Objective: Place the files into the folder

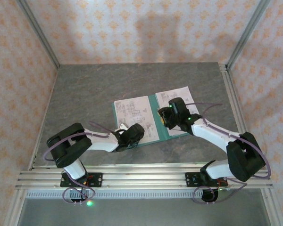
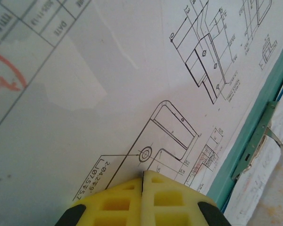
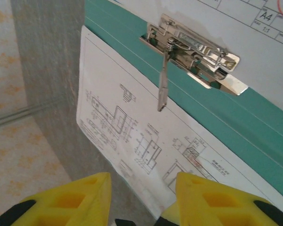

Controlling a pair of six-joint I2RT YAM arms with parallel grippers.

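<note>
The teal folder [image 1: 156, 123] lies open in the middle of the table. One printed sheet [image 1: 132, 113] covers its left cover, and a second sheet [image 1: 180, 96] lies on the right side, sticking out past the far edge. My left gripper [image 2: 143, 178] is shut, its yellow tips resting on the left sheet [image 2: 132, 84] near a drawn bracket. The right gripper [image 3: 141, 193] hangs open above the second sheet [image 3: 127, 136] and the teal cover [image 3: 240, 127]. The metal clip [image 3: 193, 47] sits at the spine with its lever [image 3: 163, 89] swung out.
Grey tabletop [image 1: 85, 94] surrounds the folder, with aluminium frame rails [image 1: 132, 176] along the near edge and posts at the back corners. Patterned walls close off the sides. The clip [image 2: 255, 141] also shows beside the teal strip [image 2: 262, 99] in the left wrist view.
</note>
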